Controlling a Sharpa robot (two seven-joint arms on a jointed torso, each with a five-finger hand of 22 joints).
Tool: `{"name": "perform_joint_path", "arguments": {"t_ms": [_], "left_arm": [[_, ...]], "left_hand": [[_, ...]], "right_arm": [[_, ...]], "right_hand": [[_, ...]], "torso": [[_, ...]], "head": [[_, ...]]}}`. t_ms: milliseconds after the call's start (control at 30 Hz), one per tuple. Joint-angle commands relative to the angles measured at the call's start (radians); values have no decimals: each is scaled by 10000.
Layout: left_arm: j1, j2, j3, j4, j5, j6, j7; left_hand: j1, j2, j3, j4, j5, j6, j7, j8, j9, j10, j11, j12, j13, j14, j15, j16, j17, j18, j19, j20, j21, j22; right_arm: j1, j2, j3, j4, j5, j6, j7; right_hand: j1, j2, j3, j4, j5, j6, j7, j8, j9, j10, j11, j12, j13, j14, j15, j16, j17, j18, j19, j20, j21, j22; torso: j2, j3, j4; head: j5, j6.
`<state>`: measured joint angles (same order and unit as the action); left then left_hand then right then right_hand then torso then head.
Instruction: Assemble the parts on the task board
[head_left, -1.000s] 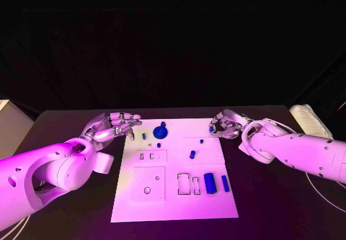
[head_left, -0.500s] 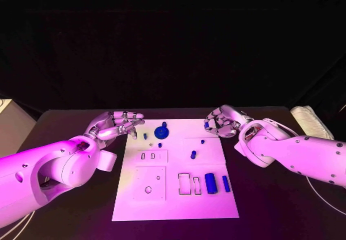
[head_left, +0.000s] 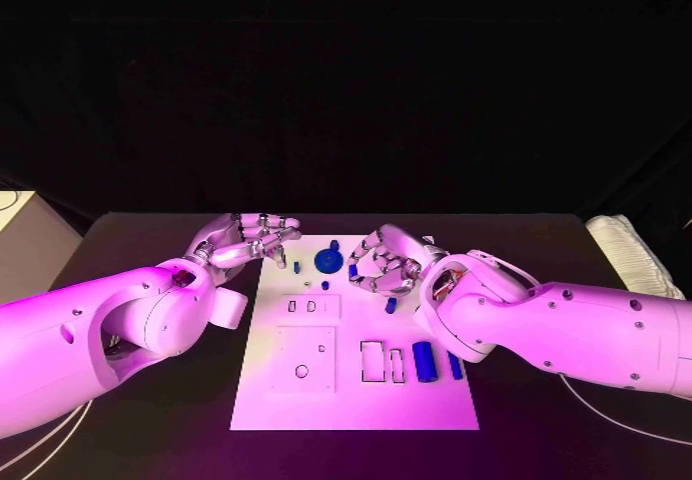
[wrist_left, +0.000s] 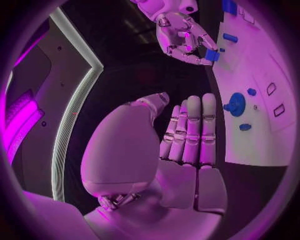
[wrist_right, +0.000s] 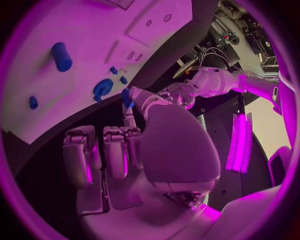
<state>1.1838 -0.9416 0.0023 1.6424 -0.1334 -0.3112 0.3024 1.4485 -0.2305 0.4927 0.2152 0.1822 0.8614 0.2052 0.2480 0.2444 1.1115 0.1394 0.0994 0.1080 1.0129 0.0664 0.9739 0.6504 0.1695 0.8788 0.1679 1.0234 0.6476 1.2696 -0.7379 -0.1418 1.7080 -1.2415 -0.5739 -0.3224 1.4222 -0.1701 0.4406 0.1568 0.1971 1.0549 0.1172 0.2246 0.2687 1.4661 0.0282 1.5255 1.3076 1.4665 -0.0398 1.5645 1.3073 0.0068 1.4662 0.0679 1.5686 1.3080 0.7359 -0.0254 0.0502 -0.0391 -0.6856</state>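
Board: the white board (head_left: 353, 400) lies flat in the middle of the black table (head_left: 548, 440).
Left hand: the left hand (head_left: 248, 240) hangs just past the board's far left corner. Its fingers lie straight, side by side, and it holds nothing.
Right hand: the right hand (head_left: 382, 262) is over the far part of the board. It pinches a small blue block (wrist_left: 212, 55) in its fingertips, while its other fingers are curled.
Done: I think very little is done. The round blue piece (head_left: 327, 262) sits on the far end of the board, but I cannot tell if it is in its place.
Left to do: most slots look empty, so I think most parts must still go in.
Big parts: one fat blue roller (head_left: 423, 361) and one thin blue bar (head_left: 453, 366) lie side by side near the right edge, not in slots.
Small parts: about four small blue bits lie loose near the round piece and the middle. They are too small to name.
Slots: two long slots (head_left: 371, 361) stand beside the roller, two tiny slots (head_left: 300, 306) sit further back, and two round holes are on the left.
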Motion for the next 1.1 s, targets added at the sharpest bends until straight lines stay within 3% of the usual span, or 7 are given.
{"name": "perform_joint_path", "arguments": {"t_ms": [33,233,367,767,1100], "left_arm": [[8,104,-3,-72,-27,210,-2],[7,259,-24,-232,-23,200,-19],[7,322,-32,-312,-29,174,-41],[7,383,-38,-357,-60,140,-101],[7,374,-39,-346,-68,158,-120]], "left_hand": [[-59,39,41,15,-50,-58,1,16,17,-49,-3,51,15,-5,16,-20,-18,148,-67,-7,58,19],[-77,32,33,22,-61,-57,2,19,21,-46,-2,55,17,-1,18,-16,-22,148,-68,-5,63,21],[-85,29,30,23,-66,-57,1,21,23,-44,-2,59,18,2,18,-14,-25,147,-70,-4,66,22],[-116,26,7,-6,-86,-121,-4,11,44,316,-70,354,147,30,-29,24,-59,155,-85,-25,114,37],[-117,25,5,-7,-86,-124,-2,10,45,316,-69,358,149,31,-29,25,-60,155,-85,-25,115,37]], "right_arm": [[-139,321,-17,-88,-582,25,-756],[-447,956,-44,-482,-1070,-28,-1169],[-616,1297,-52,-763,-1276,-18,-1315],[-1048,2087,-75,-1417,-1979,-55,-1559],[-1203,2353,-86,-1786,-2462,35,-1732]], "right_hand": [[-48,80,79,-31,41,180,-149,346,272,661,-42,-40,2211,1043,-24,63,2635,-68,1046,-36,22,2628],[-68,59,89,-49,37,175,-147,360,278,641,-40,-67,2190,1043,-23,63,2635,-68,1046,-34,22,2628],[-95,34,98,-64,34,163,-143,372,284,629,-38,-84,2176,1043,-21,63,2635,-68,1046,-33,22,2628],[-212,-4,125,-70,28,133,-136,405,298,630,-30,-87,2175,1043,-15,63,2635,-68,1046,-28,22,2628],[-372,-112,130,-81,21,86,-131,442,312,643,-24,-75,2188,1043,-10,63,2635,-68,1046,-22,22,2628]], "torso": [[-104,-79,-53],[-143,-144,-74],[-149,-163,-67],[-126,-136,-18],[-128,-133,-48]], "head": [[84,-54],[164,-114],[188,-157],[232,-240],[356,-306]]}}
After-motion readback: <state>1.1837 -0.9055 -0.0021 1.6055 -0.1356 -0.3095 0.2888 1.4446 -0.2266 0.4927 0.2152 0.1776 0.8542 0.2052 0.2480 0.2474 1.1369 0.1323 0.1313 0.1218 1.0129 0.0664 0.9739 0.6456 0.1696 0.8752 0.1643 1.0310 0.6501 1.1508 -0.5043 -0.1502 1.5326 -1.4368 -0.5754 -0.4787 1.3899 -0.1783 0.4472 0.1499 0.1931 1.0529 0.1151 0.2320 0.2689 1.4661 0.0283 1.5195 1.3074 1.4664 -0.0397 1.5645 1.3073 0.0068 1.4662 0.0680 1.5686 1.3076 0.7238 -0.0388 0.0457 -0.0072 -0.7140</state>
